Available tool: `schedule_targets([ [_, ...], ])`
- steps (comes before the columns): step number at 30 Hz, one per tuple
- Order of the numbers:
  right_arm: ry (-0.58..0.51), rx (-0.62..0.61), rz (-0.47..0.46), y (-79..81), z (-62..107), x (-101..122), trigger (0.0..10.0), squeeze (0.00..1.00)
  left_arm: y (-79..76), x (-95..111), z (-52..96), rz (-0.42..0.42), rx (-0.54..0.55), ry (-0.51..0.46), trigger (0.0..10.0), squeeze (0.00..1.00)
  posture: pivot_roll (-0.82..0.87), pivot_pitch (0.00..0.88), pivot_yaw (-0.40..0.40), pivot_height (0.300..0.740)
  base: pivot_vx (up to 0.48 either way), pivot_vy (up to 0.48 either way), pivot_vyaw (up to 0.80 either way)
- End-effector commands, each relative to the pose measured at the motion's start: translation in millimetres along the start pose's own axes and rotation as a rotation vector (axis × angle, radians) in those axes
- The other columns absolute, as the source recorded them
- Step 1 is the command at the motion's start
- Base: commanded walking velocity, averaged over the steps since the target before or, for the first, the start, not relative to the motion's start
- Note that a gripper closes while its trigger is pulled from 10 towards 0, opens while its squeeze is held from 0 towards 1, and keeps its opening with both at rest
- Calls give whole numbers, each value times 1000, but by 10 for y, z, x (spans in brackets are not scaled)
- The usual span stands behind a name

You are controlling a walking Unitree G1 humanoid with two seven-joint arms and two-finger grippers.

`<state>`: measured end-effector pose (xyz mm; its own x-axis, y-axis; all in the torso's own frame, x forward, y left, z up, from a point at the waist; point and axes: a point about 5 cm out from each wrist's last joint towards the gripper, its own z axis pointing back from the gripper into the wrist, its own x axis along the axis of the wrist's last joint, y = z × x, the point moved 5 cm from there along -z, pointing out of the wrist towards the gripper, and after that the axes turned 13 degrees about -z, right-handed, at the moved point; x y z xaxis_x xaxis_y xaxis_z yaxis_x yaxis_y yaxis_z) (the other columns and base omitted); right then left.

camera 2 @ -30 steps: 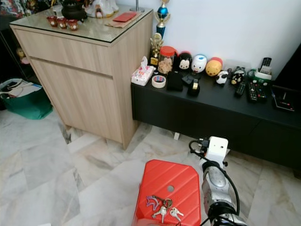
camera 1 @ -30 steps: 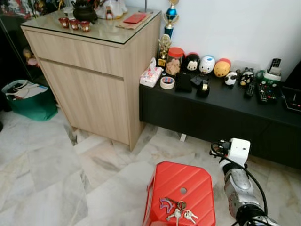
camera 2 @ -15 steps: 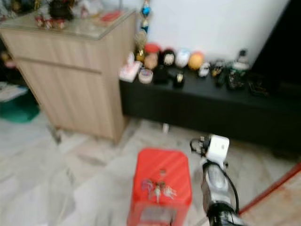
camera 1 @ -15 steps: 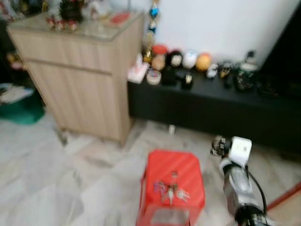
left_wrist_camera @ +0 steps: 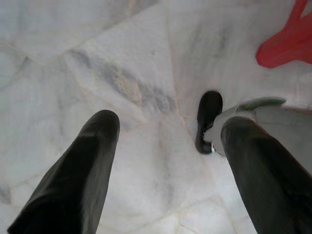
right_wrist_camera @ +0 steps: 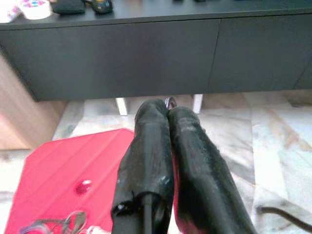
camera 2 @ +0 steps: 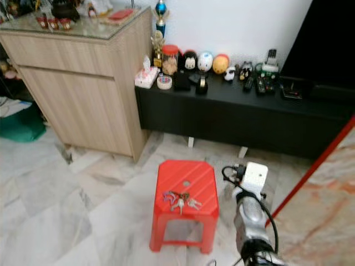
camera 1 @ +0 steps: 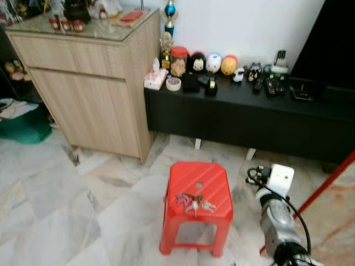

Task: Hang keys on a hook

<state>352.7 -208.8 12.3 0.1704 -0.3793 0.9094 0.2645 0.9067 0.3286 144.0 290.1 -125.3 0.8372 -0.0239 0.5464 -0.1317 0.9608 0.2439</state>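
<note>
A bunch of keys point(camera 1: 194, 203) with a purple fob lies on top of a red plastic stool point(camera 1: 197, 177) on the marble floor. My right arm point(camera 1: 275, 221) is raised beside the stool's right side. In the right wrist view my right gripper point(right_wrist_camera: 167, 108) is shut with a small shiny metal thing between its fingertips, above the stool's right edge, and the keys point(right_wrist_camera: 53, 225) lie below and to one side of it. My left gripper point(left_wrist_camera: 168, 124) hangs open over bare floor, near my black foot point(left_wrist_camera: 208, 119).
A light wooden cabinet point(camera 1: 94, 83) stands at the back left. A low black console point(camera 1: 249, 122) along the wall carries toys, tape and remotes. A green bag point(camera 1: 22, 124) sits on the floor far left. A red bar point(camera 1: 327, 183) slants at the right.
The whole view has pulled back and shifted, so the stool now shows in full with its legs. The keys lie where they were on the stool. My right arm has moved along with the view.
</note>
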Motion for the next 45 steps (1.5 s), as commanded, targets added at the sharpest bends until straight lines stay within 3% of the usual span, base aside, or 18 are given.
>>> schedule_targets([
  [1, -19, -6, -3, -15, -18, 59, 10000, 0, -20, -84, 19, -10, -10, 23, 10000, 0, 74, 0, -43, 740, -281, 0, 0],
  [14, -25, -22, -33, -72, -15, 76, 10000, 0, 14, -114, 30, 8, -4, 27, 10000, 0, 69, 0, -54, 740, -284, 0, 0],
  [23, -41, -34, -103, -136, -38, 153, 10000, 0, -22, -154, 38, 60, 3, 35, 10000, 0, 61, 0, -71, 740, -127, 0, 0],
  [27, -45, -10, -84, -123, -79, 241, 10000, 0, -199, -161, 34, 91, -14, 38, 10000, 0, 53, 0, -99, 740, 0, 0, -788],
  [31, -45, -2, -77, -103, -90, 255, 10000, 0, -269, -149, 30, 103, -19, 37, 10000, 0, 56, 0, -107, 740, 0, 0, -786],
  [45, -42, 28, -62, -22, -94, 247, 10000, 0, -321, -88, 17, 130, -13, 18, 10000, 0, 60, 0, -104, 740, 0, 0, -781],
])
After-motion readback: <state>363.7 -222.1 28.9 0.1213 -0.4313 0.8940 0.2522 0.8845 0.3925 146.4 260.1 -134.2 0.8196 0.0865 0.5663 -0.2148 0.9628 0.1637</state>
